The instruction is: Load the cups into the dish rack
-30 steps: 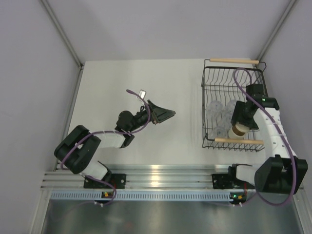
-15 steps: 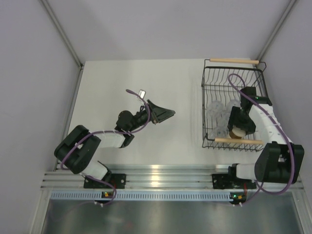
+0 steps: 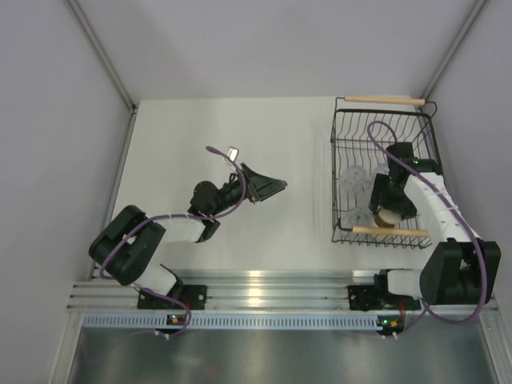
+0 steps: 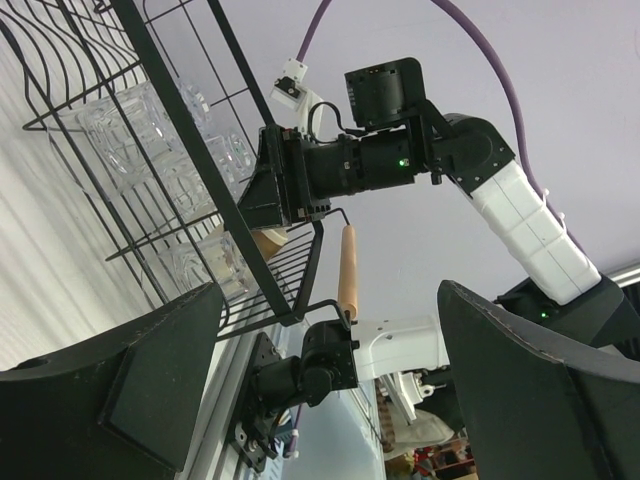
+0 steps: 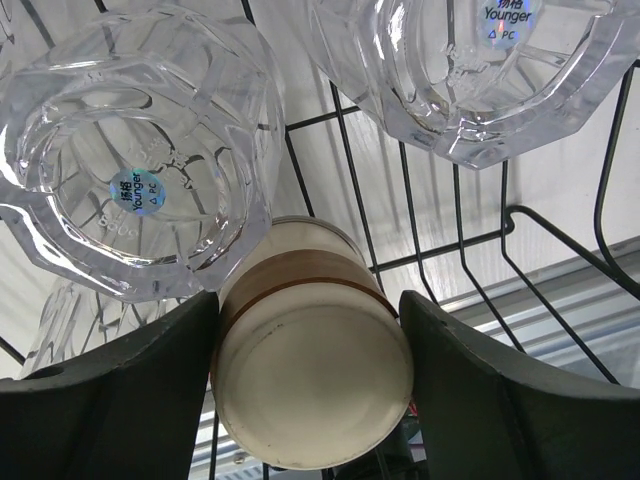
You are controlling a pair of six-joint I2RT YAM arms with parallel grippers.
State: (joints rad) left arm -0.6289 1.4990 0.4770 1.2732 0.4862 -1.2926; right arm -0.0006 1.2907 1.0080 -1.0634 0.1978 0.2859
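The tan cup is inside the rack at its 6 o'clock end, just behind the near wooden handle, with its base turned to the wrist camera. The right gripper is opening around it, one finger against each side. From 10 to 1 o'clock of it lie the clear cups. At least three show in the wrist view, the nearest right beside it, but I cannot count them exactly.

No cup shows on the table outside the rack. Loading looks nearly done, with only the release of this cup and the arm's withdrawal left.

The left gripper, well apart at the rack's 9 o'clock, hangs spread wide and empty.

Compared with a second ago, the right wrist has swung toward 9 o'clock, deeper over the rack. The left arm has not moved.
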